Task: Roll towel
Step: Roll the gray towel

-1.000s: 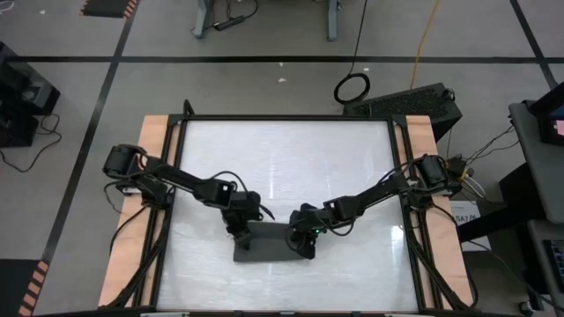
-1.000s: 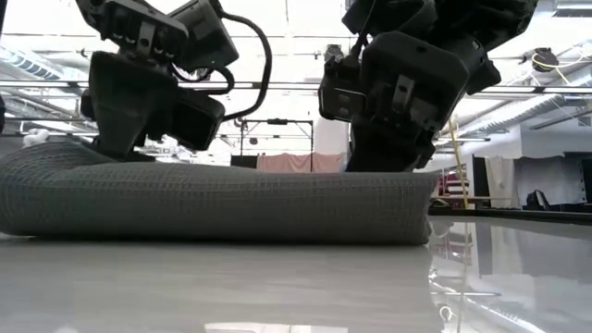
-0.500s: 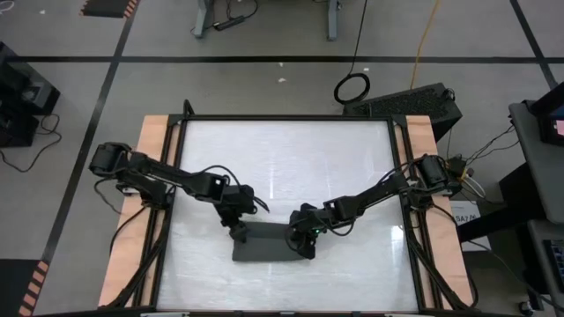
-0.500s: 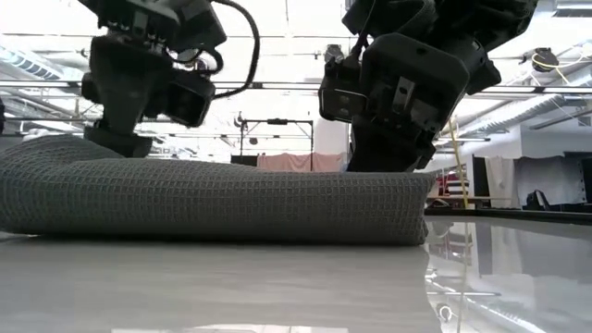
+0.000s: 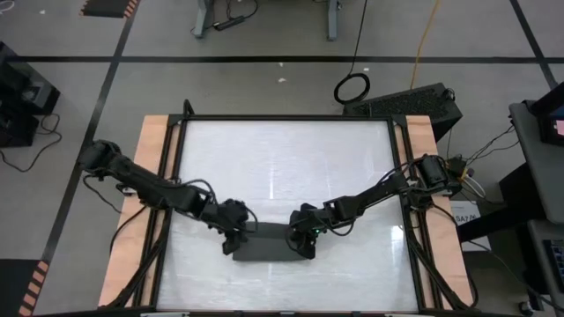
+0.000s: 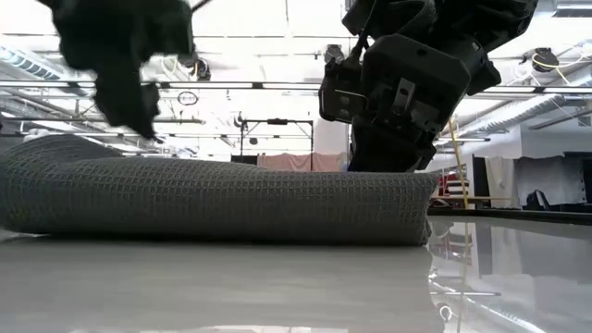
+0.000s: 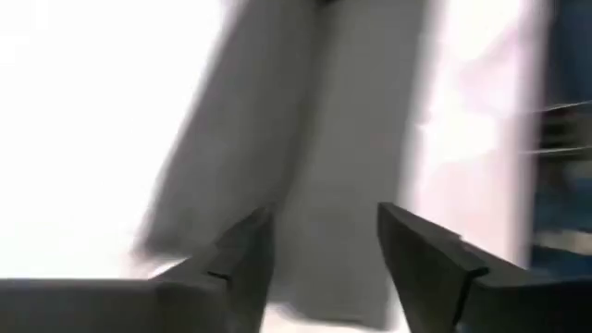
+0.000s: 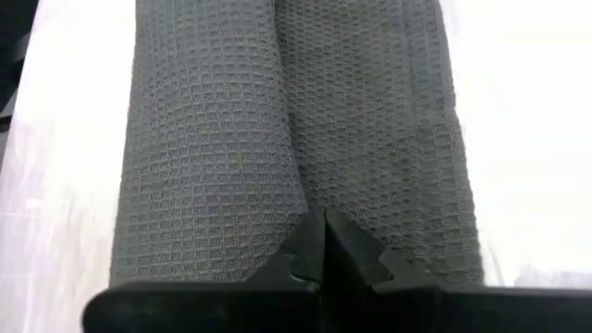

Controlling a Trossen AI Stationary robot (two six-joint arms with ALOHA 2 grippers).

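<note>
On the white table, near its front edge at the middle, the dark grey waffle-weave towel lies folded into a wide, flat strip, with the right gripper pressed shut atop one end and the left gripper parted, empty, over the other.

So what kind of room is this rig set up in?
Most likely a robotics lab or workshop: taped lines on the grey floor, loose cables and a yellow cord behind the table, and open ceiling rails with bright lights in the low view.
</note>
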